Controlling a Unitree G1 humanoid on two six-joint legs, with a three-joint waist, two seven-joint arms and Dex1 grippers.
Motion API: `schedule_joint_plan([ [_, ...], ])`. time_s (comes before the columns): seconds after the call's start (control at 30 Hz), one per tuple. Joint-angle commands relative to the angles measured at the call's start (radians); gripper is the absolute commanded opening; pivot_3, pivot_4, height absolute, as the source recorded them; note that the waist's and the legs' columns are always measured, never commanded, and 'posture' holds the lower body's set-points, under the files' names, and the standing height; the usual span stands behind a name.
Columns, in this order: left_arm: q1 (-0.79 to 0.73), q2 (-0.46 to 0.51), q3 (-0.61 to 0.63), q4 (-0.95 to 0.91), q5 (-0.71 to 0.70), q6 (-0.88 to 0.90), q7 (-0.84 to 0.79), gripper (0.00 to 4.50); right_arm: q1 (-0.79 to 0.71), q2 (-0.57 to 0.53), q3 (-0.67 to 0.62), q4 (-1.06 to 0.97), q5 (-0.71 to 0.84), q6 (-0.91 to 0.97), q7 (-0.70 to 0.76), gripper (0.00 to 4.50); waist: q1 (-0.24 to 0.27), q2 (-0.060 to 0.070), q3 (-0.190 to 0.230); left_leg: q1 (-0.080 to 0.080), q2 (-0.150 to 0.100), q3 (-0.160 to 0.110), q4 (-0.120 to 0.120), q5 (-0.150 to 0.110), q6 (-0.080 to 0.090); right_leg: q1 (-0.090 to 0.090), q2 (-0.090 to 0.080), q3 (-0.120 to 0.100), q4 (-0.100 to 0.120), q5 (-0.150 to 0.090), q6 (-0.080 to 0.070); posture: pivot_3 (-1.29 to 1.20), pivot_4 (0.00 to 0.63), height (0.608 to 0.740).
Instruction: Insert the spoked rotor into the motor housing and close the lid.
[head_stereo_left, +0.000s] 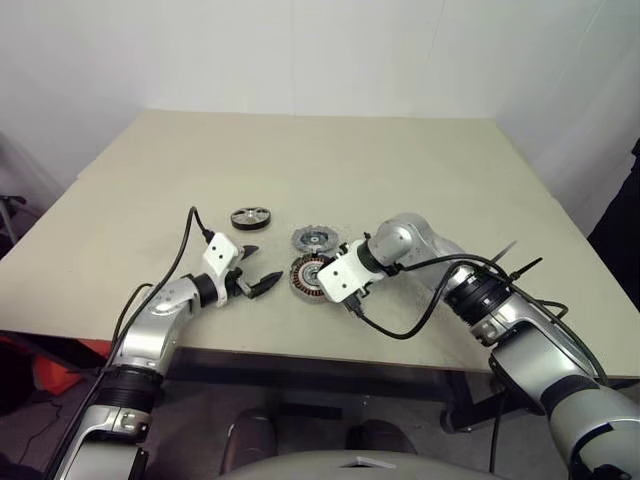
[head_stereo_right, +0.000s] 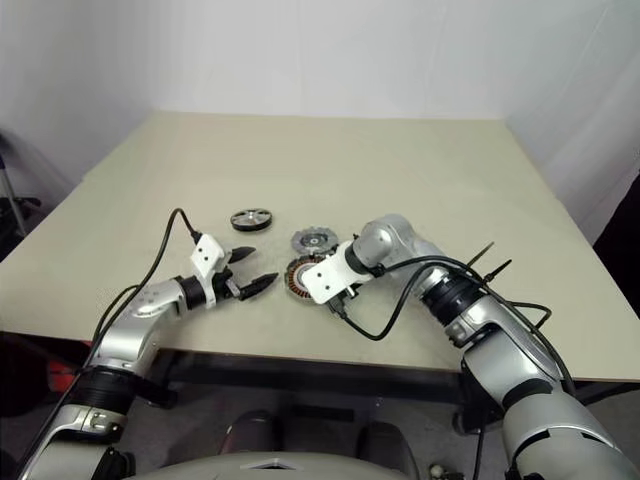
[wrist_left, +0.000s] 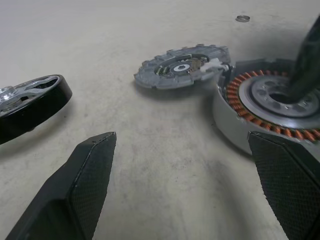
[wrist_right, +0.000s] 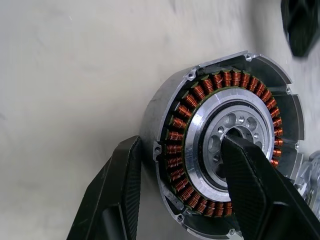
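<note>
straddling the wall of the round metal motor housing (wrist_right: 227, 145) packed with coppery wire windings, the right gripper (wrist_right: 185, 190) has one black finger outside the rim and the other down in the silver central hub, jaws half closed and clamped on the wall; the housing lies flat near the front edge of the beige table (head_stereo_left: 400, 170), just beside the grey toothed-edge disc (head_stereo_left: 314, 239); the black-rimmed silver spoked disc (head_stereo_left: 251, 217) sits further left; the left gripper (head_stereo_left: 254, 270) hovers wide and empty nearby; solid metal, it likely handles heavy, stiff and slick, its windings delicate; rim and hub look the safest hold
</note>
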Motion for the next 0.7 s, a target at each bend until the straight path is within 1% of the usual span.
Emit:
schedule_joint_plan([
  [0.03,-0.030,0.011,0.012,-0.061,-0.009,0.018,0.005,4.42,-0.054,-0.071,-0.053,0.094,-0.037,-0.003,-0.037,1.97,0.001,0.000,0.000,0.000,0.000,0.000,0.000,0.000,0.000,0.000,0.000,0.000,0.000,0.000,0.000,0.00,0.000,0.740],
  [0.13,-0.037,0.013,0.011,-0.077,-0.009,0.036,0.003,4.42,-0.084,-0.111,-0.054,0.161,-0.051,-0.031,-0.066,1.97,0.002,0.000,0.000,0.000,-0.001,0.000,0.001,0.001,-0.001,0.001,-0.001,0.000,0.000,0.000,0.000,0.00,0.000,0.740],
  [0.23,-0.040,0.014,0.011,-0.089,-0.009,0.048,0.003,4.42,-0.092,-0.137,-0.064,0.177,-0.037,-0.041,-0.059,1.97,0.000,0.000,0.000,0.000,-0.001,0.000,0.001,0.001,-0.001,0.001,-0.001,0.000,0.000,0.000,0.000,0.00,0.000,0.740],
  [0.37,-0.041,0.010,0.008,-0.092,-0.005,0.054,0.007,4.42,-0.059,-0.164,-0.074,0.126,-0.019,-0.040,-0.031,1.97,-0.002,0.000,0.000,-0.004,0.000,0.000,0.000,0.000,0.000,-0.003,0.000,0.000,0.000,0.000,0.000,0.00,0.000,0.740],
  [0.57,-0.051,0.012,0.012,-0.043,0.003,0.026,0.001,4.42,0.001,-0.141,-0.081,0.011,0.005,0.026,0.008,1.97,-0.002,-0.001,0.000,-0.005,0.001,0.000,0.000,-0.001,0.002,-0.004,0.001,0.000,0.000,-0.001,-0.001,0.00,0.000,0.740],
  [0.63,-0.052,0.015,0.015,-0.014,0.008,0.005,-0.003,4.42,0.019,-0.131,-0.089,-0.025,0.014,0.048,0.016,2.69,-0.004,0.000,0.000,-0.005,0.001,0.001,0.000,-0.001,0.002,-0.004,0.001,0.000,0.000,-0.001,-0.001,0.00,0.000,0.740],
  [0.67,-0.051,0.016,0.017,-0.001,0.009,-0.005,-0.006,4.42,0.026,-0.128,-0.092,-0.039,0.017,0.055,0.018,2.87,-0.006,0.000,0.000,-0.004,0.001,0.001,0.000,-0.001,0.002,-0.004,0.001,0.000,0.000,-0.001,-0.001,0.00,0.000,0.740],
  [0.7,-0.049,0.016,0.019,0.009,0.009,-0.015,-0.008,4.42,0.031,-0.127,-0.094,-0.047,0.016,0.060,0.019,3.26,-0.006,0.000,0.000,-0.004,0.002,0.001,0.000,-0.001,0.002,-0.004,0.002,0.000,0.000,-0.001,-0.001,0.00,0.000,0.740],
])
